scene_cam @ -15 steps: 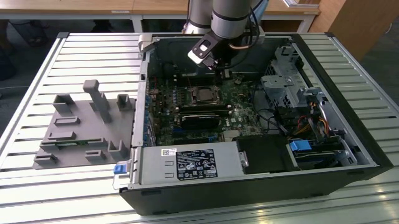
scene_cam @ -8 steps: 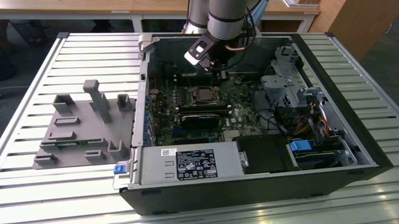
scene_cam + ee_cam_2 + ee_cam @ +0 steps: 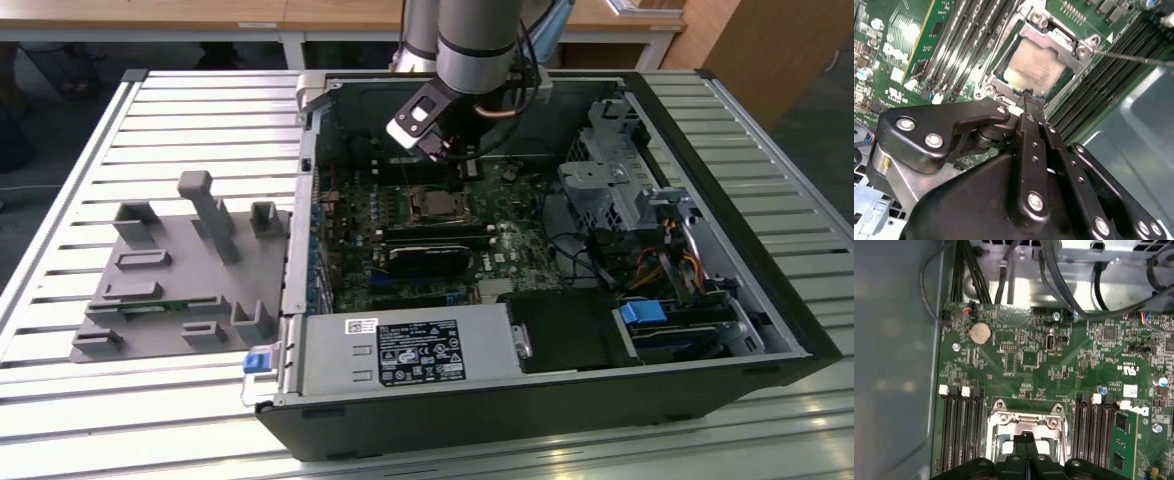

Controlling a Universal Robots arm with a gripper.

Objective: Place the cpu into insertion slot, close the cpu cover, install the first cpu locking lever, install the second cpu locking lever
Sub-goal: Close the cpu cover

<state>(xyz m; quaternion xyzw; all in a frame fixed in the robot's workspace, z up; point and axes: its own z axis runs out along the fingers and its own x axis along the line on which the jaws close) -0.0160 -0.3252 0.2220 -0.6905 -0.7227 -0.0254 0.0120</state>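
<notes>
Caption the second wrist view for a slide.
Shut claw at the edge of the cpu cover, cpu showing through its window.

power supply label | print too small to read | board markings illegible

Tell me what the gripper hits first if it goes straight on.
Probably the near rim of the cpu cover, closed over the cpu, right ahead of the shut gripper; depth is unclear.

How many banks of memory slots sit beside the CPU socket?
2: one bank on one side of the cpu cover, one on the opposite side. The gripper may hide their ends.
</notes>
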